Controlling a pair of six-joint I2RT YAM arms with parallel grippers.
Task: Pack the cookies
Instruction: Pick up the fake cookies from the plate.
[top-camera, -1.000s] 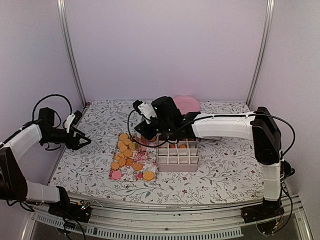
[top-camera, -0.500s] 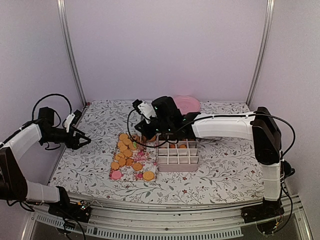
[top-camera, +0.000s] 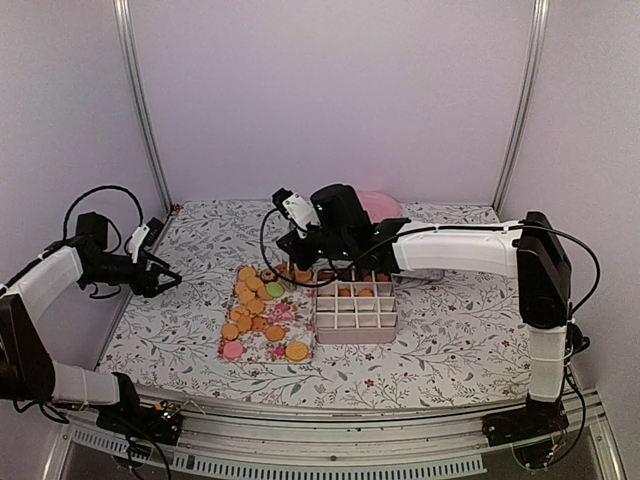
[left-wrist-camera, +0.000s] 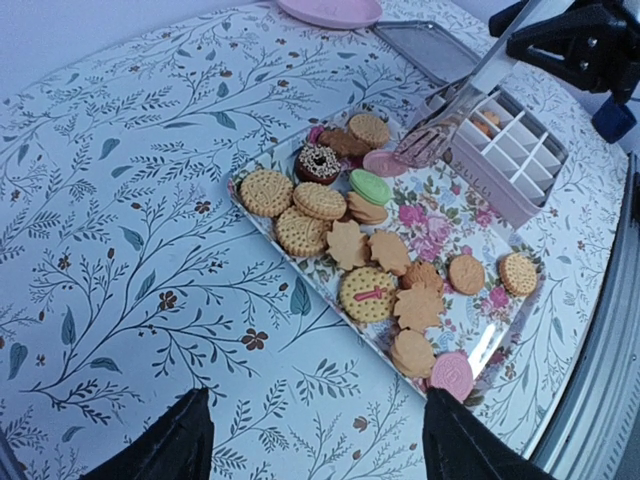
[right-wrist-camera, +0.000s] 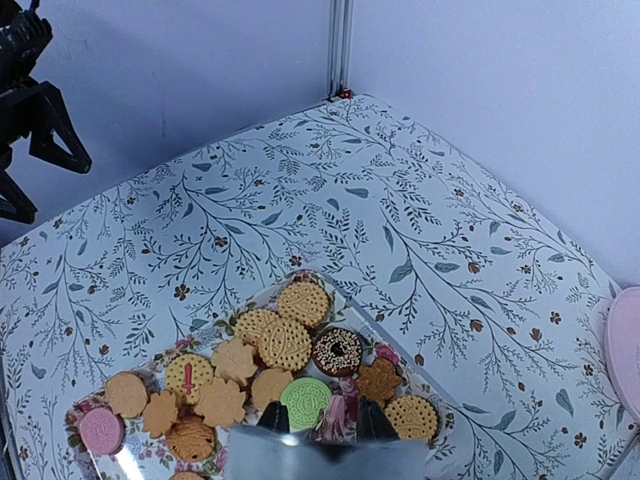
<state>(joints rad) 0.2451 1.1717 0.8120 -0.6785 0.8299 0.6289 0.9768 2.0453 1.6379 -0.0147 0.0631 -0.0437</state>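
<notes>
Cookies (top-camera: 255, 305) lie on a floral tray (top-camera: 288, 312); most are golden, with a green one (right-wrist-camera: 305, 400), a dark sprinkled ring (right-wrist-camera: 337, 350) and a pink one (right-wrist-camera: 100, 430). My right gripper (right-wrist-camera: 325, 425) hangs over the tray's far end, shut on a pair of clear tongs that reach down to the tray. From the left wrist view this gripper (left-wrist-camera: 420, 148) is beside the divided box (left-wrist-camera: 510, 150). My left gripper (left-wrist-camera: 315, 400) is open over bare cloth left of the tray, holding nothing.
A white divided box (top-camera: 357, 322) stands right of the tray, with cookies (top-camera: 355, 292) in its far cells. A pink plate (top-camera: 382, 206) and a grey lid (left-wrist-camera: 420, 45) lie behind it. Walls and corner posts close in the flowered tablecloth.
The right gripper's fingers have come closer together and the arm has risen slightly, uncovering the green cookie. The left arm has not moved.
</notes>
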